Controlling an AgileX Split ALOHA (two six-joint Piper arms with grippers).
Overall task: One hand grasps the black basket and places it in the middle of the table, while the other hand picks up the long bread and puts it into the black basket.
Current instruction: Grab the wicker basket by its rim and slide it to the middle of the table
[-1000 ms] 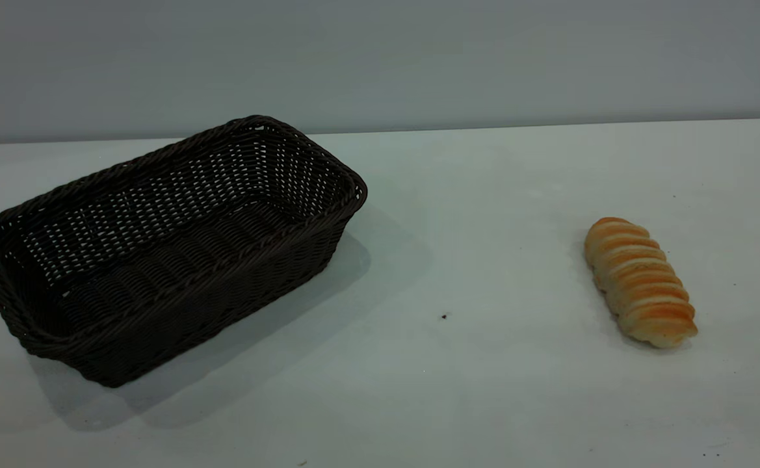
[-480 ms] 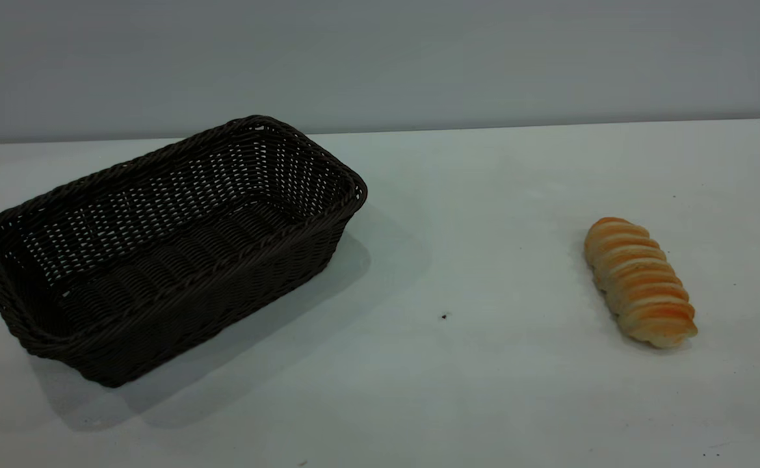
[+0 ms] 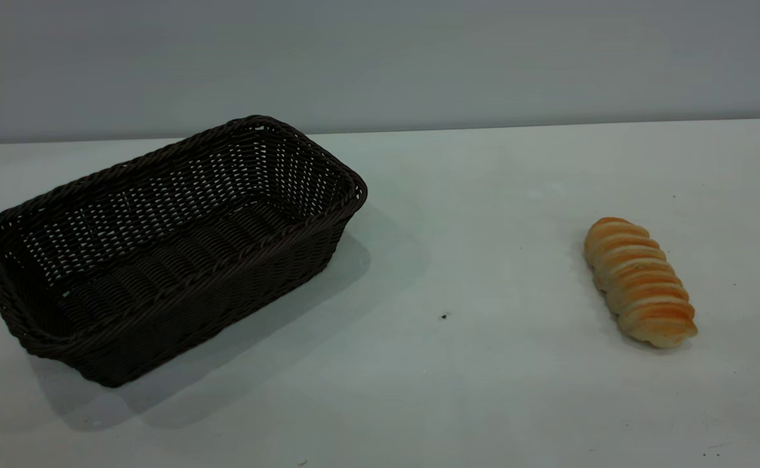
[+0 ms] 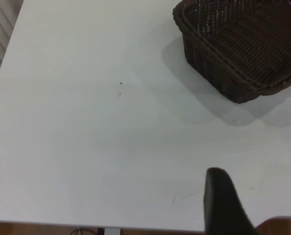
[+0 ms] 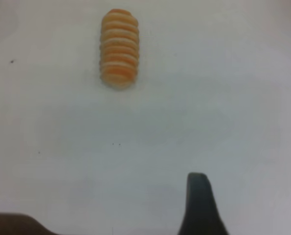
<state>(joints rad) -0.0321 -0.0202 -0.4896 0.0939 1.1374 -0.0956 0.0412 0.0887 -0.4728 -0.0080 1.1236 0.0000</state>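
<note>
Unchanged across the last second: black basket (image 3: 165, 250) at left, skewed, not yet central on the table (image 3: 484, 390); long bread (image 3: 640, 281) well apart at right. Left gripper (image 4: 255, 215) and right gripper (image 5: 200, 203) hold nothing; both are part open. Task unstarted.

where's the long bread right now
In the exterior view the long bread lies on the white table at the right side, well apart from the black basket at the left, with a tiny dark speck between them.
</note>
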